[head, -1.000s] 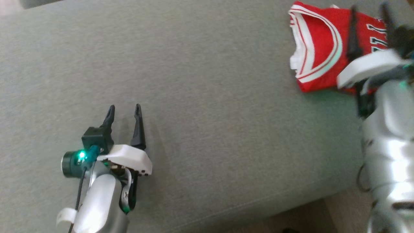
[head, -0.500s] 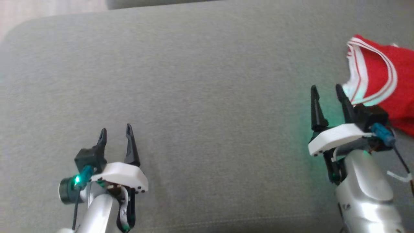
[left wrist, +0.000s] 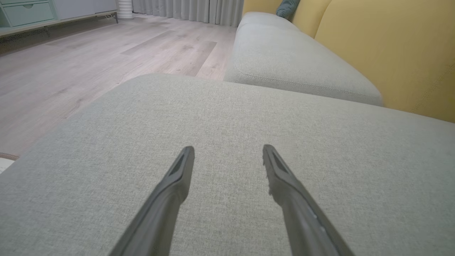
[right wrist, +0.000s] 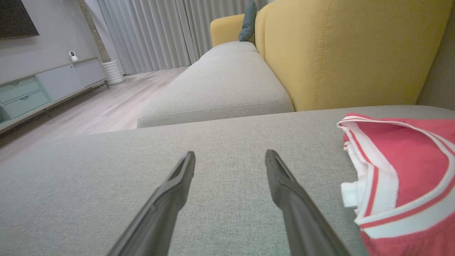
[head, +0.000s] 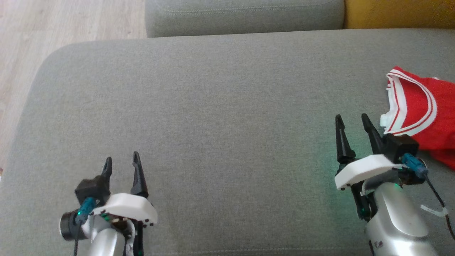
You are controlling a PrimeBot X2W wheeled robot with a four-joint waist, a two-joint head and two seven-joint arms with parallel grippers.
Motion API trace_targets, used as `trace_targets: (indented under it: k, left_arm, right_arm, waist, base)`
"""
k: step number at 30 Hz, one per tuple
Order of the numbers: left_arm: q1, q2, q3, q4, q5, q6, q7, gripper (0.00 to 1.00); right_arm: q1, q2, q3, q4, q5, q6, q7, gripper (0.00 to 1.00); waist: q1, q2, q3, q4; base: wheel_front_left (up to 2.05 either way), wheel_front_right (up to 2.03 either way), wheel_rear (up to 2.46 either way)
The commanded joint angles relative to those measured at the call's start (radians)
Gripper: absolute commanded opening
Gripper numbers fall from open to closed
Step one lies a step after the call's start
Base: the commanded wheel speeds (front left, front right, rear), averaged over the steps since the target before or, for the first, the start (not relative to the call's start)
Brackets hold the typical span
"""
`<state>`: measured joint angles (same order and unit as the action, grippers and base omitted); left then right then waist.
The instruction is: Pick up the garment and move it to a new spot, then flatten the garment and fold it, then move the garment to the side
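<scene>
The left end effector (head: 121,157) sits low over the near left part of a broad grey woven-fabric sofa cushion (head: 227,106), its two long dark fingers spread apart and holding nothing. In the left wrist view, bare grey weave lies in the gap between them. The right end effector (head: 350,116) is over the near right part of the same cushion, its fingers likewise parted and empty, pointing up the head view. Just to its right, close to the fingers but not touching them, lies the red sleeveless jersey with white-and-red striped trim (head: 440,113). It rests on the cushion at the far right, partly cut off by the edge of the head view. The right wrist view shows its banded edges stacked in layers, one fold over another. Beyond the broad cushion a second grey seat cushion (head: 245,16) runs away from the robot, backed by a mustard-yellow upholstered backrest (right wrist: 348,46) — and pale wooden plank flooring (head: 53,28) spreads out on the left.
</scene>
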<state>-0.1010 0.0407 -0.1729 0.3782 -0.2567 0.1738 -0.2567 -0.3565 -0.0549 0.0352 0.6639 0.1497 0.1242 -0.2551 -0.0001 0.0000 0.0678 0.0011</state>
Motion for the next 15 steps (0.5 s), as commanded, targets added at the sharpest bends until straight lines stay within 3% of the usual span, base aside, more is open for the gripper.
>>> trace_targets:
  k: [1, 4, 5, 15]
  left_arm:
    - [-0.025, 0.009, 0.046, -0.042, -0.003, -0.009, -0.005, 1.0]
    - [-0.018, 0.009, 0.057, -0.062, -0.019, -0.032, -0.005, 1.0]
    - [0.01, 0.0, 0.025, -0.029, -0.018, -0.035, 0.0, 0.0]
    - [0.038, -0.007, 0.036, 0.03, -0.08, -0.047, 0.02, 0.0]
  right_arm:
    - [-0.02, 0.005, 0.03, -0.031, 0.01, 0.007, -0.007, 1.0]
    - [-0.017, 0.005, 0.034, -0.04, 0.018, 0.007, -0.007, 1.0]
    - [0.0, 0.0, 0.007, -0.007, 0.018, 0.0, 0.0, 0.0]
    - [0.053, 0.007, -0.005, 0.034, 0.083, 0.0, 0.023, 0.0]
  waist:
    - [0.0001, 0.0, -0.005, -0.005]
    - [0.0001, 0.0, -0.009, -0.01]
    - [0.0001, 0.0, -0.009, -0.01]
    - [0.0001, 0.0, -0.013, -0.01]
  base:
    - [0.0, 0.0, 0.0]
    - [0.0, 0.0, 0.0]
    - [0.0, 0.0, 0.0]
    - [0.0, 0.0, 0.0]
